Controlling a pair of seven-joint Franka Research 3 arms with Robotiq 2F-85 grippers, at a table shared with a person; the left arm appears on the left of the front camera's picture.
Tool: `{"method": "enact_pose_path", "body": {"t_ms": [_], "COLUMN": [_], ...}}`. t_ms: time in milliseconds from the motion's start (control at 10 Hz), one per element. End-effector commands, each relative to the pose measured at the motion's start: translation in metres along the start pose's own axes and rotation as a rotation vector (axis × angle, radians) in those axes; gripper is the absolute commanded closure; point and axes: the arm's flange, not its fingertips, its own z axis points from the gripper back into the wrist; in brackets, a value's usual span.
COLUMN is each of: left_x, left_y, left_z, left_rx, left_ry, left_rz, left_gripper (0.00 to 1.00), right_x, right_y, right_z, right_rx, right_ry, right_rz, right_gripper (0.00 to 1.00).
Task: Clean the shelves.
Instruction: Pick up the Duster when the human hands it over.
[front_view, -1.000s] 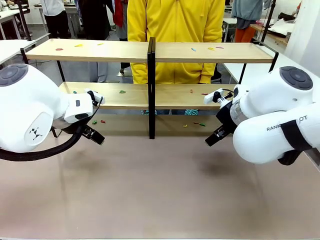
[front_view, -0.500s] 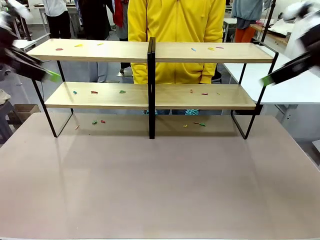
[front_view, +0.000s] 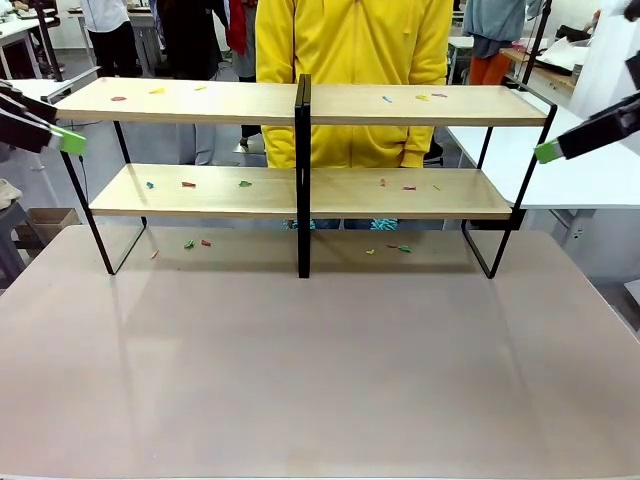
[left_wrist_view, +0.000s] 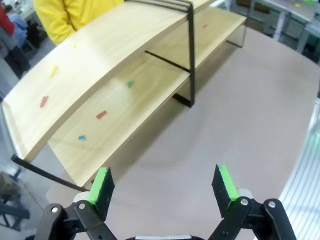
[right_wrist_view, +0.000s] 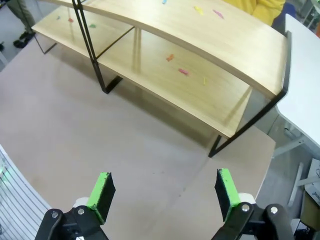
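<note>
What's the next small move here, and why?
Probably keep the left gripper up and clear of the lower board of the shelves, where a red scrap and a green scrap lie on its side. Both it and the right gripper stand open, empty and off the rack, and coloured scraps litter both boards.

The shelves (front_view: 350, 195) are matt wood, black metal.
</note>
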Motion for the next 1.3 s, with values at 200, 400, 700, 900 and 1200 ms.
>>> {"method": "enact_pose_path", "body": {"t_ms": [200, 400, 700, 900, 1200], "left_x": [0.015, 0.016, 0.013, 0.019, 0.024], "left_y": [0.016, 0.011, 0.010, -0.002, -0.012], "left_z": [0.019, 0.030, 0.035, 0.043, 0.042], "left_rx": [0.023, 0.142, 0.158, 0.196, 0.188], "left_ry": [-0.018, -0.072, -0.070, -0.137, -0.122], "left_rz": [0.015, 0.098, 0.210, 0.238, 0.207], "left_gripper": [0.00, 0.00, 0.00, 0.00, 0.00], "right_x": [0.009, 0.008, 0.007, 0.007, 0.003], "right_y": [-0.006, -0.008, -0.009, -0.012, -0.014], "right_z": [-0.008, -0.007, -0.012, -0.019, -0.019], "right_rx": [0.086, 0.084, 0.047, 0.083, 0.085], "right_ry": [-0.021, -0.021, -0.024, -0.011, -0.013], "right_rz": [-0.019, -0.013, -0.024, -0.021, -0.021], "right_gripper": [0.00, 0.00, 0.00, 0.00, 0.00]}}
